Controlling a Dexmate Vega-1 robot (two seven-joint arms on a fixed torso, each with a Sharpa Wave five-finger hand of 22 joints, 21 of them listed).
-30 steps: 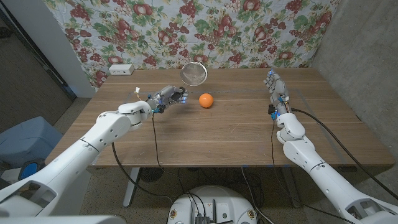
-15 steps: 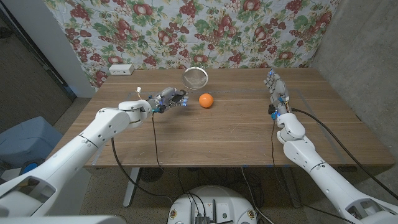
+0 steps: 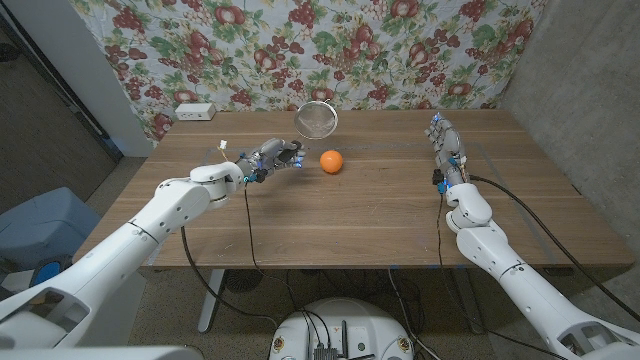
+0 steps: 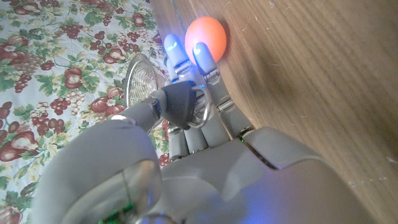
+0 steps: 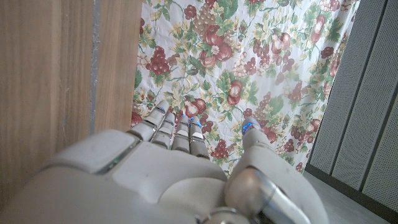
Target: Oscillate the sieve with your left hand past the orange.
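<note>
The left hand [image 3: 270, 157] sits left of centre in the head view, its fingers [image 4: 200, 57] clamped on the sieve's handle. The sieve [image 3: 315, 120] rises from that grip toward the upper middle of the frame, its round mesh bowl held up in the air in front of the flowered cloth [image 3: 400, 50]. In the left wrist view the mesh shows beside the hand, with the thumb folded across the dark grip. The orange [image 3: 331, 160] lies on the table [image 3: 350, 220] just right of the left hand and below the mesh bowl, not touching either.

Across the last second the bowl has drifted slightly: it stood a touch further left and at about the same height a second ago, dipped slightly half a second ago, and now sits further right, above the orange. The hand itself has barely shifted, so the movement reads as a wrist turn more than a reach. The orange has not moved. The bowl is drifting slowly to the right, close to the fruit.

The right hand [image 3: 442, 135] stands at the right of the head view, above the table's far right part, fingers straight and close together, holding nothing. A white power strip [image 3: 194, 111] lies at the upper left of the table.
</note>
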